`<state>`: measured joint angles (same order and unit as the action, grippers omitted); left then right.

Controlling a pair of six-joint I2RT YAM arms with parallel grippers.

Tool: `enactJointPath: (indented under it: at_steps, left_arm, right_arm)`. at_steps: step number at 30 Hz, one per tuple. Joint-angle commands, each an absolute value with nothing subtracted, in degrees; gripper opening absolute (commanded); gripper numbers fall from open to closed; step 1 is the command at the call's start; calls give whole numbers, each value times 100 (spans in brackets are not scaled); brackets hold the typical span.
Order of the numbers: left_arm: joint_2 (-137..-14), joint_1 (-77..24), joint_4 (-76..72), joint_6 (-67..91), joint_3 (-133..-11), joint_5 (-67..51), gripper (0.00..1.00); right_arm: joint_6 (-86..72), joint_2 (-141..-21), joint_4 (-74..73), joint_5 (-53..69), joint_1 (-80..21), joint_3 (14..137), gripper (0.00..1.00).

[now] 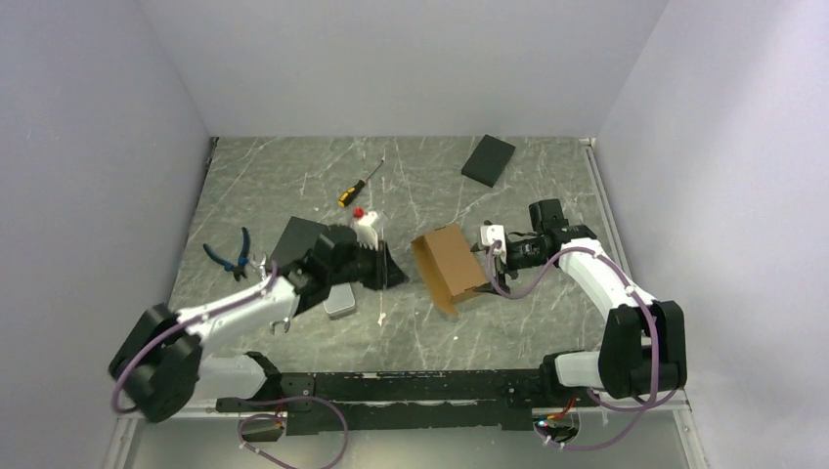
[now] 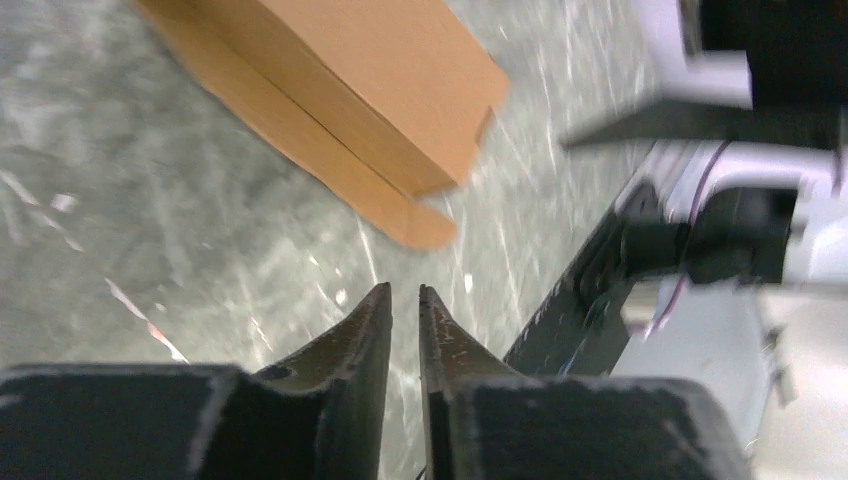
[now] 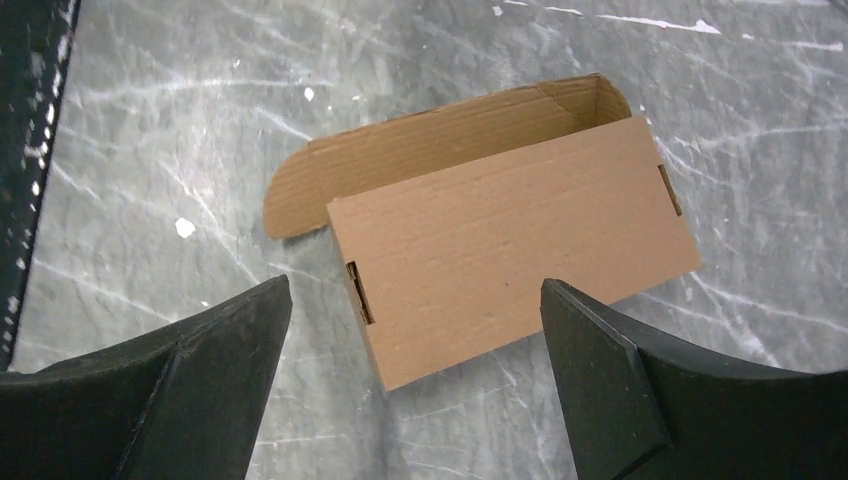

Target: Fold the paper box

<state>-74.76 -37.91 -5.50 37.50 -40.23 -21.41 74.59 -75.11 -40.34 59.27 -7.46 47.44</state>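
The paper box (image 1: pixel 452 264) sat near the middle of the table (image 1: pixel 293 186), squarely between the two arms. In the overhead view its long axis ran roughly from 11 to 5 o'clock. The right gripper (image 3: pixel 415 283) was spread as wide as it would go and held nothing. In its own wrist view the carton lay straight ahead at 12 o'clock, a little right of the gap's centre and overlapped at its near edge by the right fingertip, with its length stretching across from about 8 to 2 o'clock. A rounded flap (image 3: pixel 300 195) stuck out untucked along the far side, towards 10 o'clock. The left gripper (image 2: pixel 404 300) showed only a thin slit between its fingers and gripped nothing. From it the box lay ahead towards 11 o'clock, close but not touching. Overhead, the left claw stood at the box's 9 o'clock and the right at its 3 o'clock, both just beside it. By my judgement the right arm was better lined up, though its fingers faced the carton's long dimension, so it would probably suit pressing or steadying better than pinching.
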Motion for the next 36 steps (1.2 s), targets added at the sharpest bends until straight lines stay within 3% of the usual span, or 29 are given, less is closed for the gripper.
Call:
enactJointPath:
  at_steps: [1,4,9,11,12,19,28,36]
  left_arm:
    - [-6249,-4980,-1211,2637,-3367,-980,24]
    - [-5685,-5396,-1482,2380,-2905,-439,36]
    - [-4949,-5397,-2251,2399,-2164,-53,74]
    - [-4695,-5401,-2542,2635,-1836,180,96]
    - [-4579,-5397,-2717,2719,-1679,300,99]
    - [-4351,-5397,-2905,2761,-1276,58,100]
    - [-5584,-5443,-2903,2370,-1880,-602,100]
    - [-6370,-6844,-2990,501,-2367,888,100]
  right_arm:
    - [9058,-7418,-4464,6067,-704,4613,99]
    - [9368,-7472,-4715,6012,-661,4666,99]
    - [9902,-7724,-5414,6116,-504,4963,96]
    - [9887,-7713,-5413,6119,-419,4962,96]
    - [9872,-7695,-5411,6097,-378,4962,96]
    - [9721,-7664,-5528,5934,-229,5033,96]
    - [9910,-7768,-5724,5948,-106,5036,96]
    - [10038,-7889,-5896,5983,-105,5075,95]
